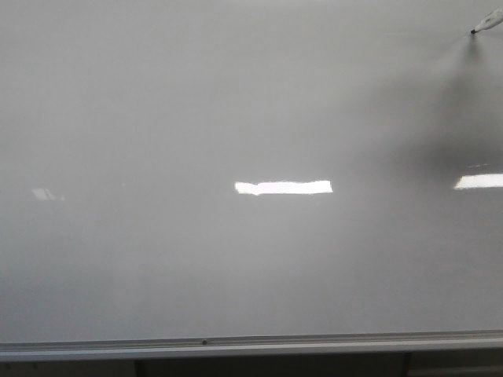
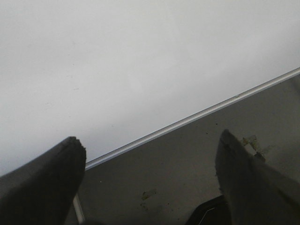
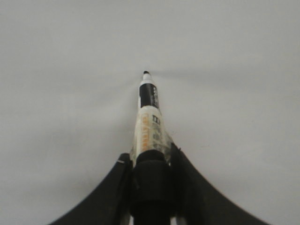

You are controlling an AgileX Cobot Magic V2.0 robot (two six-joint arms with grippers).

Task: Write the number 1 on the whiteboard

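Note:
The whiteboard (image 1: 196,118) fills the front view, pale grey and glossy, with a silver strip (image 1: 236,343) along its bottom edge. No number 1 shows on it in any view. A marker (image 1: 486,26) pokes in at the top right, and its black tip meets its own shadow on the board. In the right wrist view my right gripper (image 3: 149,157) is shut on the marker (image 3: 149,122), which points at the whiteboard (image 3: 70,70). My left gripper (image 2: 150,145) is open and holds nothing, low by the whiteboard (image 2: 117,61) and its strip (image 2: 187,120).
Two bright rectangular light reflections (image 1: 283,187) (image 1: 478,181) lie across the board, and a dark arm shadow (image 1: 464,118) covers its upper right. Grey floor (image 2: 187,173) shows below the board. A thin white stand leg (image 2: 78,211) stands beside the left finger.

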